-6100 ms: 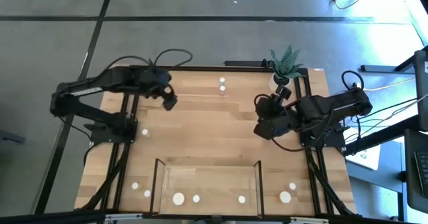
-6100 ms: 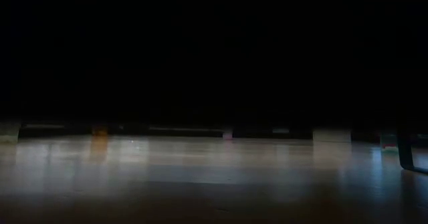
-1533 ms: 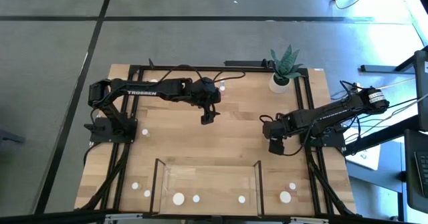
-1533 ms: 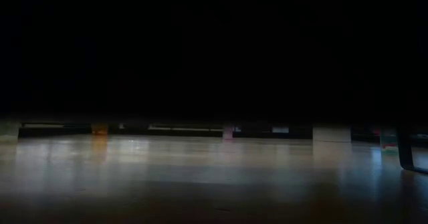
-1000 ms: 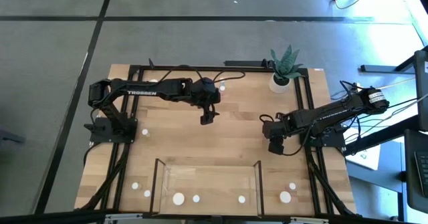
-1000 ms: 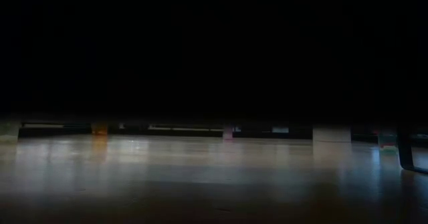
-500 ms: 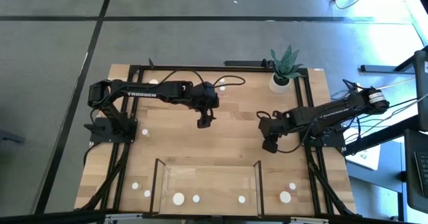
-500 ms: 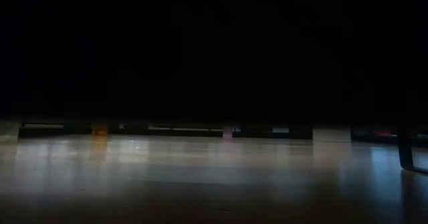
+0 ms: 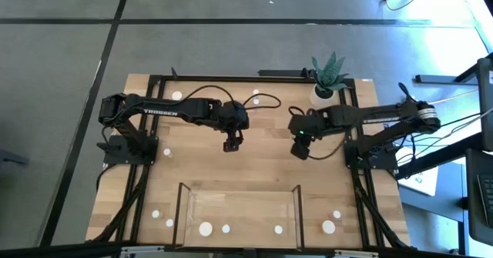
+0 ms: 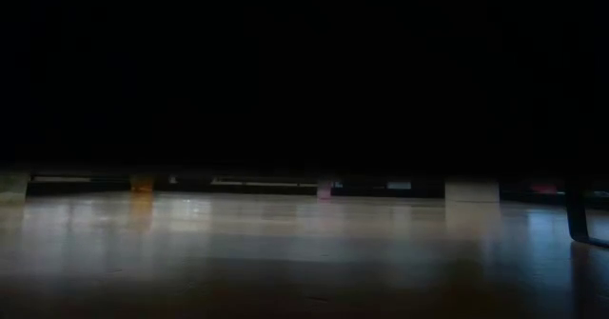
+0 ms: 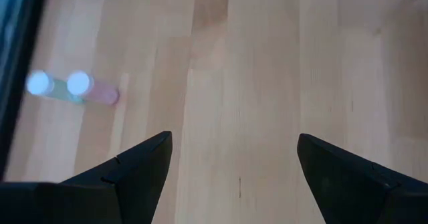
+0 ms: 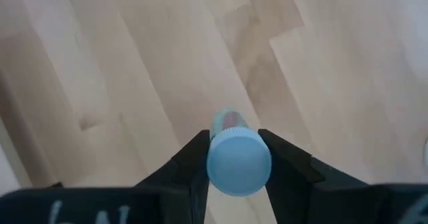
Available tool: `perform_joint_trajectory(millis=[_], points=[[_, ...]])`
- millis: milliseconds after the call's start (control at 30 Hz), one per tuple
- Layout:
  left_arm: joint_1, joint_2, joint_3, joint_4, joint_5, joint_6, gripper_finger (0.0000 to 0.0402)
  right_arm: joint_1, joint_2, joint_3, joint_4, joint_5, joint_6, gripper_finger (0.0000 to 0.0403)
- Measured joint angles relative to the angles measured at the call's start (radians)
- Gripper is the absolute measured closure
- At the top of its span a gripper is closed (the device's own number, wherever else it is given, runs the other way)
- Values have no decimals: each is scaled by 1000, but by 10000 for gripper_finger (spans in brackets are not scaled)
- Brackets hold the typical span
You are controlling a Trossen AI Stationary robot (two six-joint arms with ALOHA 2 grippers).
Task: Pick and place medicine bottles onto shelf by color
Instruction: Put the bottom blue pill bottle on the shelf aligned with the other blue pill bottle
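Note:
My right gripper (image 9: 300,150) hangs above the table's middle right, shut on a small medicine bottle (image 12: 237,158) with a light blue cap and a pinkish body. My left gripper (image 9: 230,144) hovers open over bare wood left of it, nothing between its fingers (image 11: 144,167). Two more bottles (image 11: 60,85), greenish and pink, stand side by side on the table ahead of it. The shelf (image 9: 239,204) stands at the near edge with three bottles (image 9: 206,229) on its board. Other bottles (image 9: 166,152) stand scattered on the table. My right gripper pinches the bottle at its cap end (image 12: 217,158) between its two fingers (image 12: 194,158). The fingers come from above, slanting down. The bottle's cap faces up toward the wrist and its body (image 12: 229,120) points down, lifted clear of the table.
A white pot with a spiky green plant (image 9: 327,81) stands at the far right corner. Bottles stand near the far edge (image 9: 256,98), at the near left (image 9: 155,213) and near right (image 9: 329,227). Dark frame bars run along the table's sides. The low view is almost all dark.
My right gripper has risen with the bottle, lifting it clear, and gone toward the table's far edge and left, toward the middle. My left gripper has drifted a little toward the table's left and near edge, still open.

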Motion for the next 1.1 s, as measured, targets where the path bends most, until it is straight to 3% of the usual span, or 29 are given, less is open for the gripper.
perform_joint_trajectory(millis=[300,533,667,1100], points=[[-63,-63,0,-38,-38,-29,85,-44,229,206,-6,-60,-157,282],[-110,-99,0,-130,-168,-107,85,-51,398,329,3,-63,-157,281],[-136,-114,0,-171,-218,-144,85,-51,473,352,27,-76,-202,281],[-187,-128,0,-190,-240,-192,85,-53,592,353,118,-110,-264,281]])
